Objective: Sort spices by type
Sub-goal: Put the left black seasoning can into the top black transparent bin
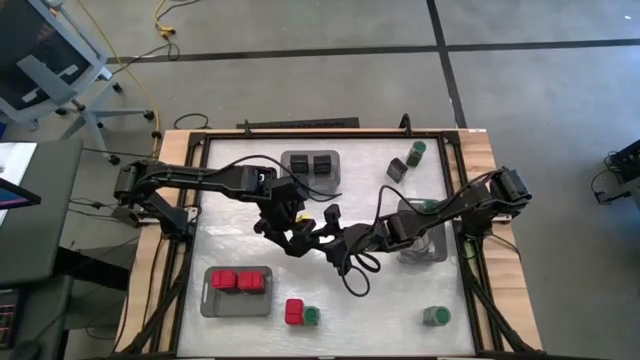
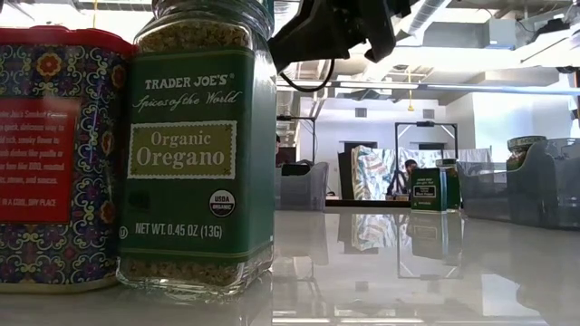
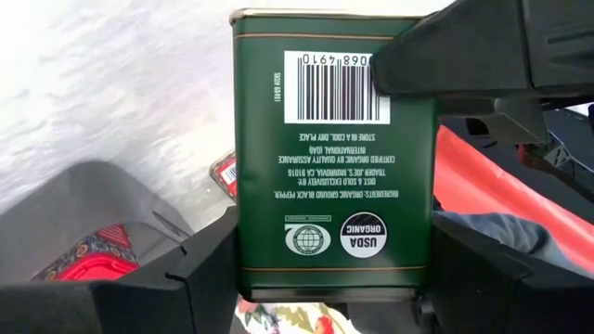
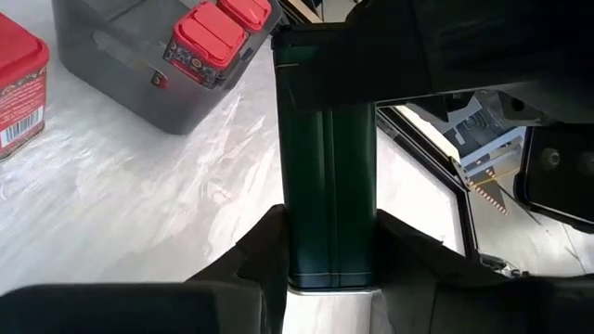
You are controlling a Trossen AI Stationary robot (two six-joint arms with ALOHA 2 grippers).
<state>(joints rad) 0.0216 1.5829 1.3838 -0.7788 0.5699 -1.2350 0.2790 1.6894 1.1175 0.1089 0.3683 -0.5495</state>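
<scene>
1. Closest to the low camera, at the table's near edge, an oregano jar (image 2: 199, 154) stands upright and touches a red tin (image 2: 54, 154) on its left.
2. Mid-table, raised off the surface, the left gripper (image 1: 290, 228) and the right gripper (image 1: 335, 232) meet nose to nose.
3. Between them is one dark green pepper tin (image 3: 334, 158), a spice of the black kind.
4. The left gripper's fingers (image 3: 200, 269) are clamped on the tin's two narrow sides at one end.
5. The right gripper's fingers (image 4: 255, 250) sit snug against the broad sides at the other end, so both arms appear to hold it.
6. The tin's long axis runs left to right along the line joining the two grippers.
7. The far tray (image 1: 290, 178), which already holds two black tins, lies just beyond the meeting point, on the far side and slightly left.
8. Judging by this, the left arm is nearer that tray.
9. One gripper must let go before the tin can travel.
</scene>
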